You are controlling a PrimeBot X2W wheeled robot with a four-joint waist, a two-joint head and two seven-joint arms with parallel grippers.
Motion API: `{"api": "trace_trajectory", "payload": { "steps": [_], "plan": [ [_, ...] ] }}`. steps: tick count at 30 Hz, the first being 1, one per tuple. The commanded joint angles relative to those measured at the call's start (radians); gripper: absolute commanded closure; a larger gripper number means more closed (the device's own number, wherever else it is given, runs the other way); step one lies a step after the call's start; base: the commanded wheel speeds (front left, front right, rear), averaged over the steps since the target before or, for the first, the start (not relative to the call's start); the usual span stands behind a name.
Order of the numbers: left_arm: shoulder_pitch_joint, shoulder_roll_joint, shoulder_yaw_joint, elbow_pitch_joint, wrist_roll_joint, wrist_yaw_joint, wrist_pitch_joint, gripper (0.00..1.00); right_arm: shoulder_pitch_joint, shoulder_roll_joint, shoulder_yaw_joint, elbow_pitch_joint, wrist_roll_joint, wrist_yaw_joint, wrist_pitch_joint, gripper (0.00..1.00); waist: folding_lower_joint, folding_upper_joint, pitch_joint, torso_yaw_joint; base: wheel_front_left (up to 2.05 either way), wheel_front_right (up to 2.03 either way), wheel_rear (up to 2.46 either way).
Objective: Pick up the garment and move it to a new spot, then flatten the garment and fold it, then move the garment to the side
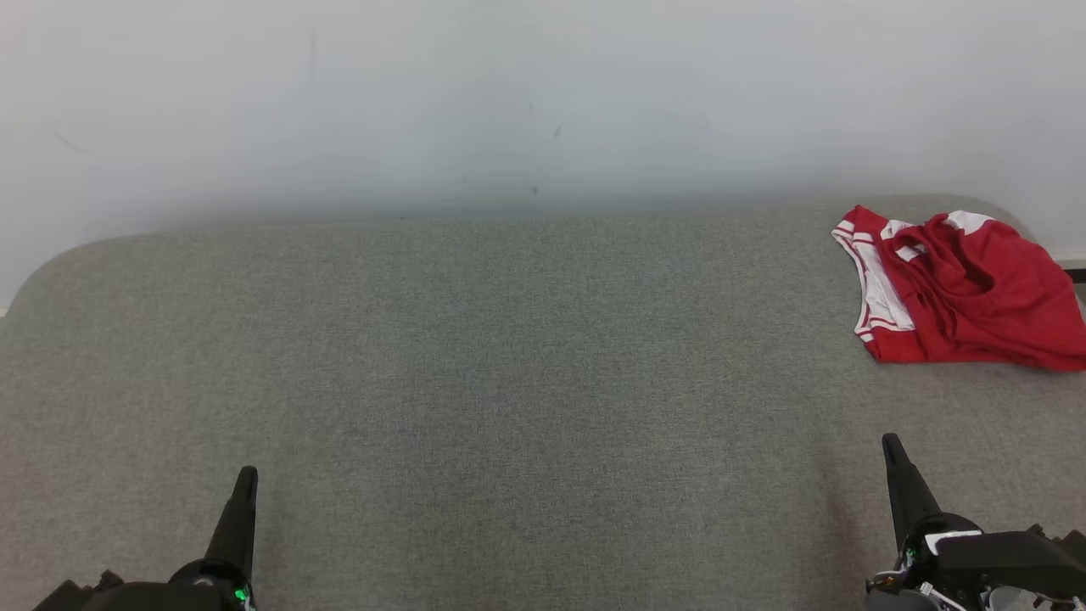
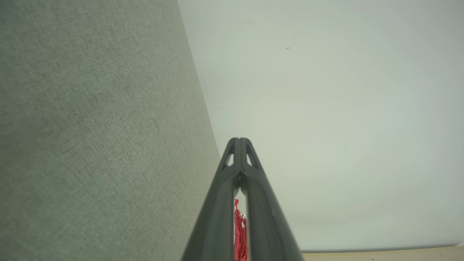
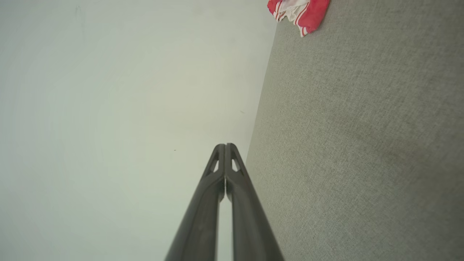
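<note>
I see left gripper [image 1: 245,485] at near left of grey worktop [image 1: 509,382], fingers pressed together, nothing held. Right gripper [image 1: 893,451] at near right, likewise closed tight and empty. Both well apart from garment. Red garment [image 1: 967,288] with white trim lies crumpled at far right corner of worktop, ahead of right gripper. Pale wall [image 1: 509,102] beyond far edge.
</note>
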Motion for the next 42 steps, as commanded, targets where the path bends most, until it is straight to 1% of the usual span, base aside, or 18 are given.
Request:
{"api": "trace_trajectory", "payload": {
  "steps": [1,21,42],
  "plan": [
    [-0.018,0.001,0.004,0.001,-0.011,-0.007,0.006,1.0,-0.014,0.002,-0.003,-0.001,0.018,-0.002,0.001,1.0,0.0,-0.0001,0.0,0.0,0.0,0.0,0.0],
    [-0.036,-0.004,0.007,0.018,-0.145,-0.008,0.037,1.0,-0.027,0.005,-0.019,0.01,0.148,-0.002,0.029,1.0,0.0,-0.0001,0.004,0.001,0.0,0.0,0.0],
    [-0.035,-0.004,0.007,0.017,-0.142,-0.008,0.036,1.0,-0.027,0.007,-0.022,0.01,0.143,-0.002,0.032,1.0,0.0,-0.0001,0.004,0.001,0.0,0.0,0.0]
  ]
}}
